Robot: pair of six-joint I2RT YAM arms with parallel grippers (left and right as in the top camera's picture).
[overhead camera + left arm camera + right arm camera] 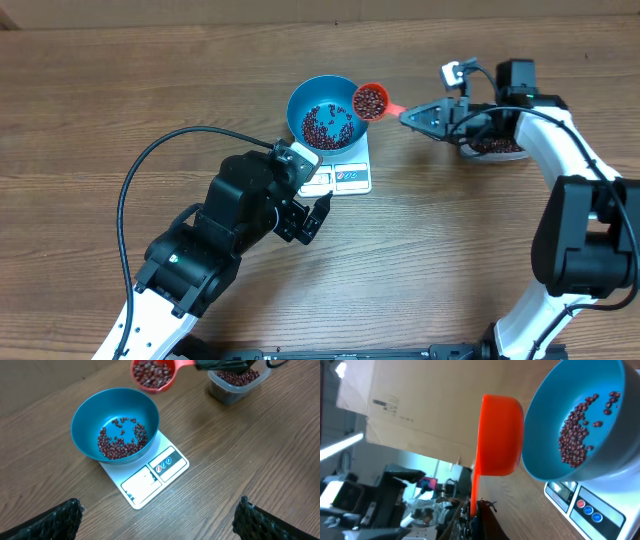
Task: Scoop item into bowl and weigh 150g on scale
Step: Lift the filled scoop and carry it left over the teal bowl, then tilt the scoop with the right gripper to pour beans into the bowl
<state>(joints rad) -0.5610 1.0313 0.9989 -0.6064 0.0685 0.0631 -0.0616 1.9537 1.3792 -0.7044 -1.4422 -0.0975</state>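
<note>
The blue bowl (300, 96) stands on the white scale (350, 178) with a thin layer of red-brown beans (325, 125) in it. My right gripper (407, 114) is shut on the handle of an orange-red scoop (369, 101). The scoop is heaped with beans and hangs level at the bowl's right rim. In the right wrist view the scoop (500, 435) sits just beside the bowl (545, 455). My left gripper (157, 521) is open with nothing in it, high over the table in front of the scale (150, 480), its fingers (60, 520) wide apart.
A clear plastic tub (492, 147) of beans sits on the table under the right arm, to the right of the scale. A black cable (170, 148) arcs over the table on the left. A cardboard box (420, 405) stands beyond the table.
</note>
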